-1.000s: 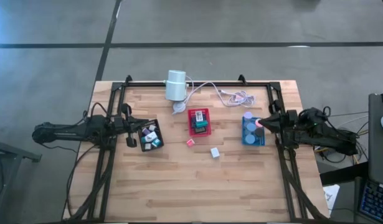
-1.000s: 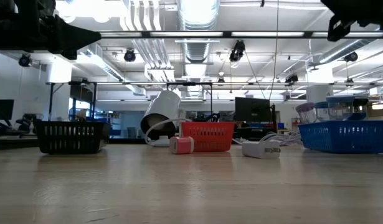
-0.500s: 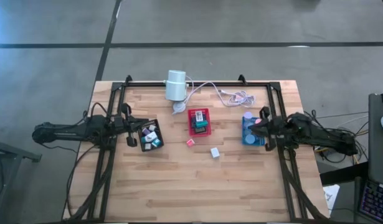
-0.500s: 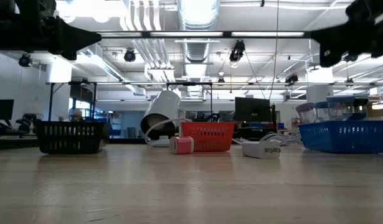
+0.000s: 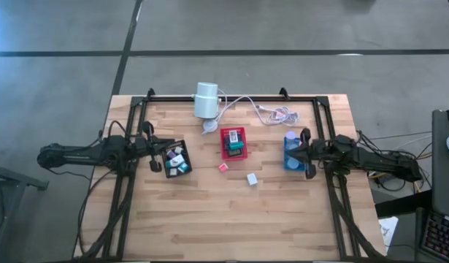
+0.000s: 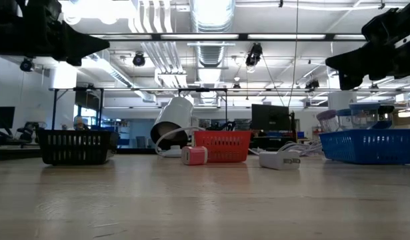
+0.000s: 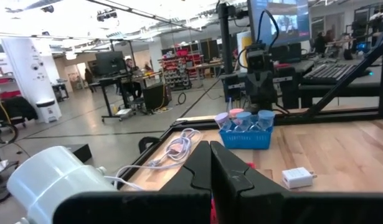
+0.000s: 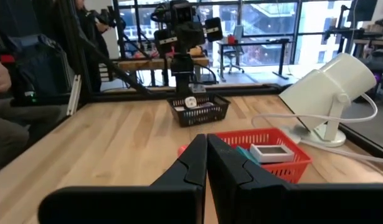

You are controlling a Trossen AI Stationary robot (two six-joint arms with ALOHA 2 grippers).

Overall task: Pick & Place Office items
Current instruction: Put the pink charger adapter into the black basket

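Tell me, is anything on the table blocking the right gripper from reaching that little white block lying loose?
Nothing visible does. Bare wood lies between the right gripper, shut over the blue tray, and the white block.

the table (image 5: 209,212) is pale wood planks, matt with visible grain. the red basket (image 8: 284,163), black basket (image 8: 200,111) and blue basket (image 6: 371,147) look like moulded plastic mesh. the white cylinder (image 8: 325,84) is smooth, slightly glossy plastic. its cable (image 5: 264,109) looks rubbery.

small pink block (image 5: 223,167) lying loose on wood | small white block (image 5: 251,179) loose, near it | mixed white, teal, purple pieces (image 5: 177,160) heaped together | round lilac-and-pink pieces (image 5: 292,151) side by side
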